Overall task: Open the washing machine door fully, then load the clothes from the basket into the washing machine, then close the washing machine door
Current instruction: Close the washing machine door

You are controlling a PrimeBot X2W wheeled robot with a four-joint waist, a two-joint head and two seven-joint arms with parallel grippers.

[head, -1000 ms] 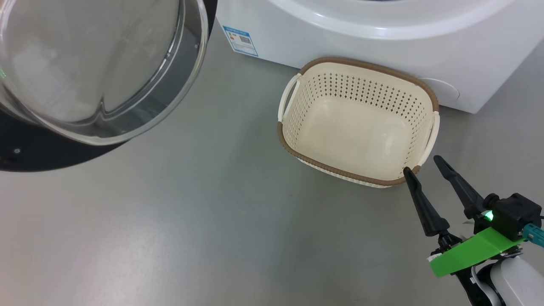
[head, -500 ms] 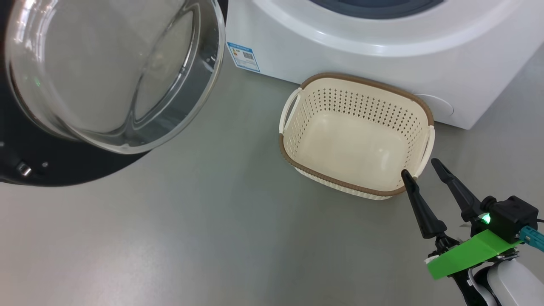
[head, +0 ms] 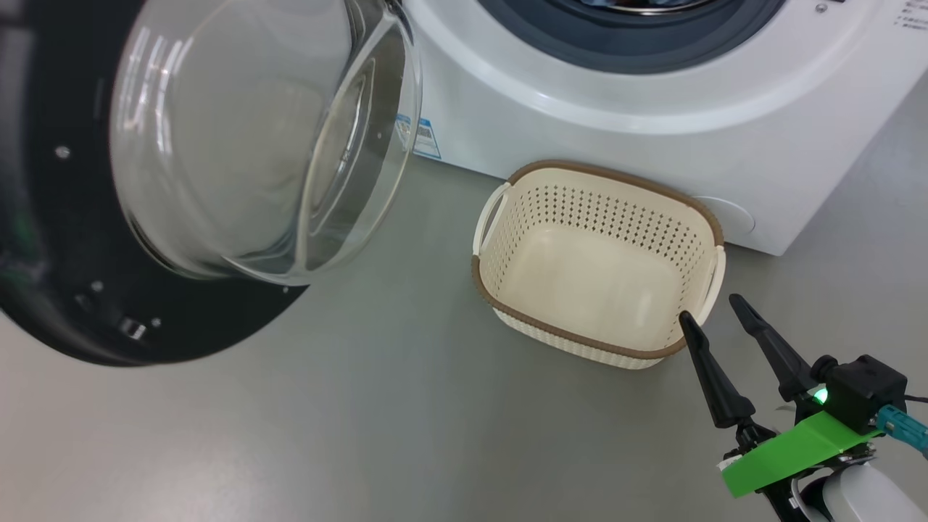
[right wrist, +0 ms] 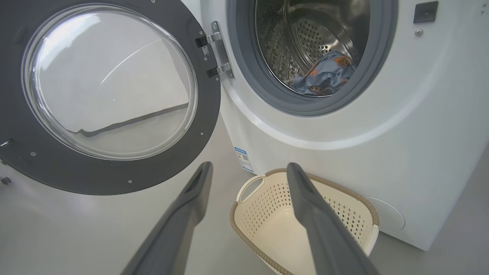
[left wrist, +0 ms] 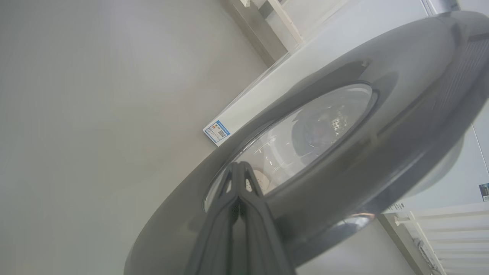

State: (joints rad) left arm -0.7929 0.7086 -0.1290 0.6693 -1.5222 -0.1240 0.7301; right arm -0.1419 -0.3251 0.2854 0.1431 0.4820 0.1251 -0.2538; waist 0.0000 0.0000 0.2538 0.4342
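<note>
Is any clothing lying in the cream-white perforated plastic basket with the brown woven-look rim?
No, the cream-white perforated basket shows only its bare floor, while the blue printed clothes lie in the steel drum.

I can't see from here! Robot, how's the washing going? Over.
Left gripper shut, at outer face of washing machine door. Right gripper open near basket. Clothes in drum, basket empty, door open. Nothing blocking doorway.

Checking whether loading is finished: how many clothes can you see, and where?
1 bundle of blue clothes lies inside the washing machine; it may be more than one piece bunched together. The basket on the floor holds none.
</note>
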